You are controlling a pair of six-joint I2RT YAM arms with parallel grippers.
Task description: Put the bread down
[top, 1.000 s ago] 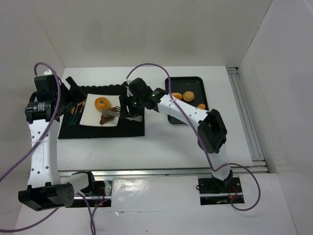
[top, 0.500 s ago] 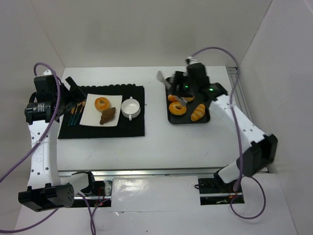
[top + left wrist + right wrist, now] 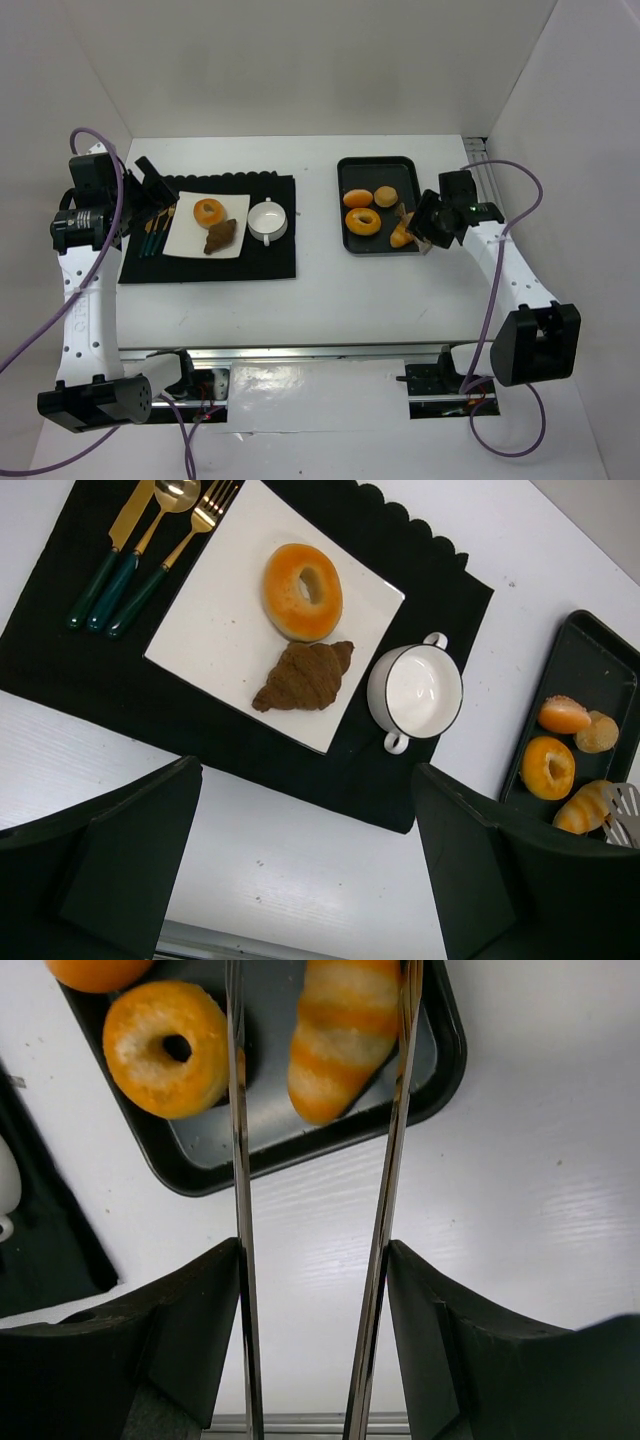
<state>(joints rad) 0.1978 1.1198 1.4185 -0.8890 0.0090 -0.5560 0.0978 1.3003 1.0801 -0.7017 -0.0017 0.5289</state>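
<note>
A striped bread roll [image 3: 340,1040] lies in the near right corner of the black tray [image 3: 250,1150], beside a ring donut [image 3: 168,1048]. My right gripper [image 3: 314,1250] is part open, holding metal tongs [image 3: 238,1260], whose two arms are spread and straddle the roll; it hovers at the tray's right side [image 3: 425,222]. A white plate [image 3: 185,235] on the black mat holds a donut [image 3: 208,211] and a brown croissant [image 3: 220,236]. My left gripper [image 3: 305,770] is open and empty, high above the mat's left end [image 3: 150,185].
A white two-handled bowl [image 3: 267,218] stands on the mat right of the plate. Gold and green cutlery [image 3: 140,560] lies left of the plate. The tray also holds an orange bun [image 3: 358,197] and a small bun [image 3: 386,195]. A rail [image 3: 500,230] runs along the right edge.
My right arm swung with the tongs from the croissant on the plate across to the tray, and now sits at its right side over the striped roll. The left arm has not moved.
</note>
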